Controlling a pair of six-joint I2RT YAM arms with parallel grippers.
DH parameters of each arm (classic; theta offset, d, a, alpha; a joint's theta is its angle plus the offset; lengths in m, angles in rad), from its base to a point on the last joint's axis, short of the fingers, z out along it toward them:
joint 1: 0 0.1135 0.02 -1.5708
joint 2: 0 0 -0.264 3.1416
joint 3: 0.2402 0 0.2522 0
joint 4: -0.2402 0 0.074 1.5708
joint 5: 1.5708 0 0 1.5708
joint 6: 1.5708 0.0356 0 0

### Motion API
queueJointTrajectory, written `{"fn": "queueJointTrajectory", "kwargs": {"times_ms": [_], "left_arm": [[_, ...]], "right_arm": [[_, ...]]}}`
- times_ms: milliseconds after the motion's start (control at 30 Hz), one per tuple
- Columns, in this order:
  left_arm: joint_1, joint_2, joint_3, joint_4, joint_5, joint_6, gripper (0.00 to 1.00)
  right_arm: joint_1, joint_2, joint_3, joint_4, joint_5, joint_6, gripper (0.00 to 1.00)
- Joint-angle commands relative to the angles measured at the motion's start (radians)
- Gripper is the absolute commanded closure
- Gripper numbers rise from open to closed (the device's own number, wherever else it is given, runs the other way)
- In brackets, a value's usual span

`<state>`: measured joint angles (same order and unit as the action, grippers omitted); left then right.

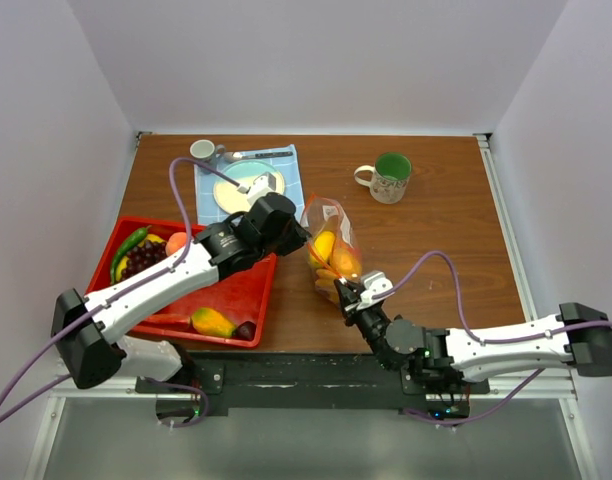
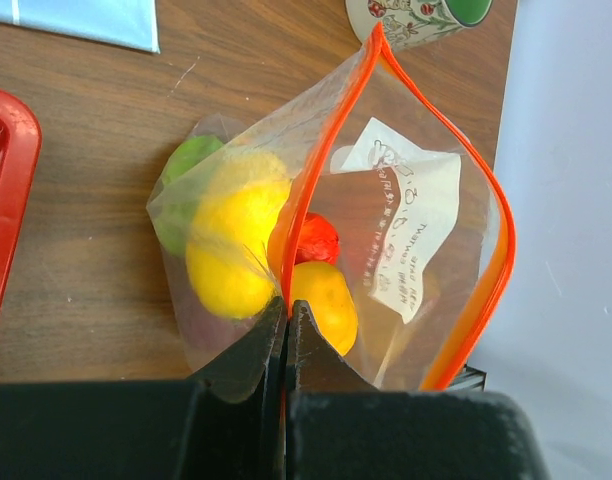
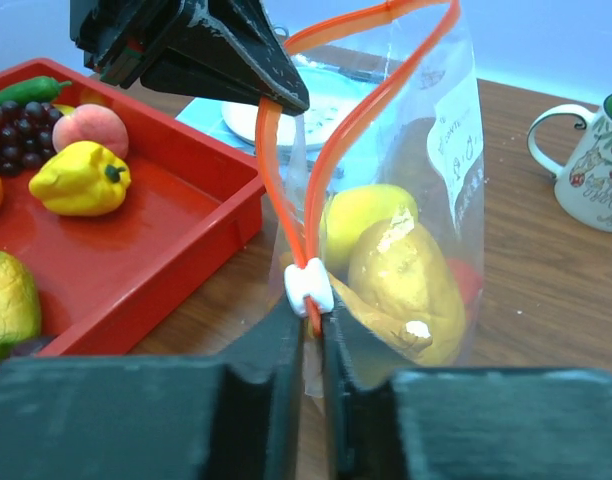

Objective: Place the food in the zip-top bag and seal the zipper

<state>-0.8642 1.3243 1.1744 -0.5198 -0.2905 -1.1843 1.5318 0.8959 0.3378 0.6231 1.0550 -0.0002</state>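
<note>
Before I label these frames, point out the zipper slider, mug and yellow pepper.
zipper slider [image 3: 308, 287]: right wrist view, white body.
mug [image 1: 393, 166]: top external view, green inside.
yellow pepper [image 3: 81, 180]: right wrist view, middle.

- White floral ceramic mug [image 2: 414, 18]: cut off by the left wrist view's top edge.
- White paper label [image 2: 406, 215] inside the clear plastic zip-top bag [image 2: 211, 340]: writing unreadable.

The bag [image 3: 386, 150] is clear, crinkled, glossy plastic holding a white paper slip [image 2: 406, 230]; the tray [image 3: 156, 250] left of it is smooth shiny plastic on a wood-grain table [image 1: 436, 240].
</note>
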Motion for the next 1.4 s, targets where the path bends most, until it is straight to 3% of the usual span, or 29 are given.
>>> {"fn": "queueJointTrajectory", "kwargs": {"times_ms": [0,67,333,500,533,767,833,1033,1200,1367], "left_arm": [[0.004,-0.054,0.041,0.046,0.001,0.067,1.00],[0.004,-0.063,0.036,0.052,-0.002,0.078,1.00],[0.004,-0.115,0.025,0.116,0.001,0.164,1.00],[0.002,-0.151,0.042,0.175,0.024,0.319,0.99],[0.002,-0.154,0.050,0.176,0.030,0.346,0.90],[0.002,-0.252,0.077,0.248,0.034,0.650,0.49],[0.002,-0.266,0.094,0.280,0.134,0.734,0.43],[0.002,-0.257,0.200,0.264,0.465,1.086,0.42],[0.002,-0.169,0.316,0.164,0.736,1.210,0.42],[0.002,-0.134,0.340,0.159,0.905,1.259,0.46]], "right_arm": [[-0.002,-0.040,0.003,0.041,0.031,0.014,0.92],[-0.002,-0.066,0.013,0.004,0.031,0.019,1.00],[-0.002,-0.158,0.112,-0.175,-0.015,0.006,1.00],[-0.002,-0.204,0.223,-0.379,-0.105,0.006,1.00],[-0.002,-0.207,0.240,-0.408,-0.124,0.005,1.00],[-0.002,-0.215,0.383,-0.649,-0.234,0.057,1.00],[-0.002,-0.218,0.405,-0.695,-0.271,0.071,1.00],[-0.002,-0.245,0.484,-0.832,-0.354,0.109,1.00],[-0.002,-0.267,0.552,-0.936,-0.453,0.129,1.00],[-0.002,-0.273,0.598,-0.990,-0.523,0.152,1.00]]}}
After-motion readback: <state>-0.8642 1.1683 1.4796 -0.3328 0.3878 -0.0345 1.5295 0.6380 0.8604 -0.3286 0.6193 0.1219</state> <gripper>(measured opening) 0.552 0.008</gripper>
